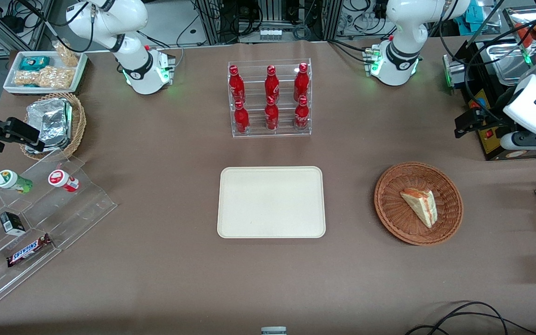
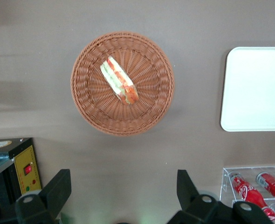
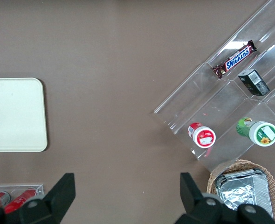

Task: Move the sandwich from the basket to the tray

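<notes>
Even overhead light, soft faint shadows, glare on the foil packets (image 1: 49,122), tool (image 2: 123,196) slightly blurred

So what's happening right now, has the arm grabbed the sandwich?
Not yet. Gripper open, empty, hanging above the table beside the basket. Sandwich lying in basket. Tray bare, nothing between them.

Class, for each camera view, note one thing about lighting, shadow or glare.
Front view: even light, glare on the foil packets. Left wrist view: the tray looks washed out, the sandwich in the basket stays crisp, and the gripper, jaws open, is dark. Right wrist view: glints on the clear stand.
</notes>
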